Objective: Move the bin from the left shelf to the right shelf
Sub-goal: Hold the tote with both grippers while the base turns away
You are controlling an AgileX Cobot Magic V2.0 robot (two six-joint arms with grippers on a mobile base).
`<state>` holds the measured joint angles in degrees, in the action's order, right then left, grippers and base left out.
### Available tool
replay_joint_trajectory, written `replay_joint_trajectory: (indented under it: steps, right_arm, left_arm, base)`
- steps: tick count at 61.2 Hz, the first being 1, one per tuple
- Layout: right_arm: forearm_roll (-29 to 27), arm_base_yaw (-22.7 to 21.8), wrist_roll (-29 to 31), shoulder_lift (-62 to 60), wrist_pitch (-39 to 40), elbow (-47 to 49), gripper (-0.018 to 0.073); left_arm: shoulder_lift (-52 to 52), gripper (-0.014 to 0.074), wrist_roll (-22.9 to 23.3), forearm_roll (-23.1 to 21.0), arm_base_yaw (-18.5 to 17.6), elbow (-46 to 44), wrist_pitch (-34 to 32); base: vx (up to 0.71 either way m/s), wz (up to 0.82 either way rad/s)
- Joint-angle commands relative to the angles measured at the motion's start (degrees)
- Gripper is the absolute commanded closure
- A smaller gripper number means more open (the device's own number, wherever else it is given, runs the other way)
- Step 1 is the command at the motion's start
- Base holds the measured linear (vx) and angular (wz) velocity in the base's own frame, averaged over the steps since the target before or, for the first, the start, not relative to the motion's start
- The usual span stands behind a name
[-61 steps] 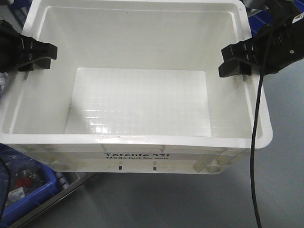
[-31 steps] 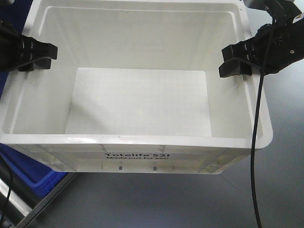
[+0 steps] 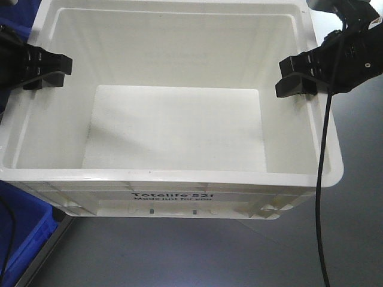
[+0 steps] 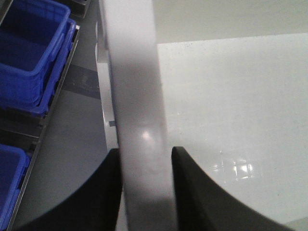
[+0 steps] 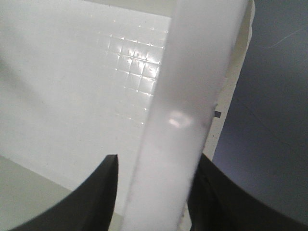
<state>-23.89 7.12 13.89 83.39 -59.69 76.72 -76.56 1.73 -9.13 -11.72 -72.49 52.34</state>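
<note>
Bin: large white rectangular plastic tote, open top, ribbed rim, nothing inside. Black print "Totelife 521 Made just for you" runs along the near long side, facing the front camera. A faint grid pattern shows on the inner floor.

Position: it fills most of the front view and sits level, spanning the space between the two arms, each short end caught by one gripper. A grey surface shows below and in front of it. A blue bin lies lower down, under the tote's near left corner.

Left gripper: black, at the left short end near the far corner. One finger is inside the wall and one outside. In the left wrist view the two dark fingers pinch the rim between them, both touching it.

Right gripper: black, at the right short end, roughly opposite the left one. In the right wrist view its fingers straddle the rim and close on it, one inside the tote and one outside.

Cable: thin and black, hanging from the right arm across the tote's right rim and on past its near corner.

Further blue bins: nested stacks on a grey rack just beside the tote's left end, seen from the left wrist.
</note>
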Motion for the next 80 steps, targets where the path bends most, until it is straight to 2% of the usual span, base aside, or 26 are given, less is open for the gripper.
replay_joint_trajectory:
  steps: [1, 38, 80]
  right_arm:
    - [-0.4, -0.5, 2.6, -3.0, 3.2, 2.2, 0.0564]
    - [-0.4, -0.5, 2.6, -3.0, 3.2, 2.2, 0.0564]
    - [-0.4, -0.5, 2.6, -3.0, 3.2, 2.2, 0.0564]
  left_arm:
    - [2.6, 0.0604, -2.4, -0.4, 0.1, -2.3, -5.6]
    - [2.6, 0.0604, -2.4, -0.4, 0.1, -2.3, -5.6]
    - [2.6, 0.0604, -2.4, -0.4, 0.1, -2.3, -5.6]
  base:
    - [0.15, -0.42]
    - [0.14, -0.42]
    - [0.19, -0.57]
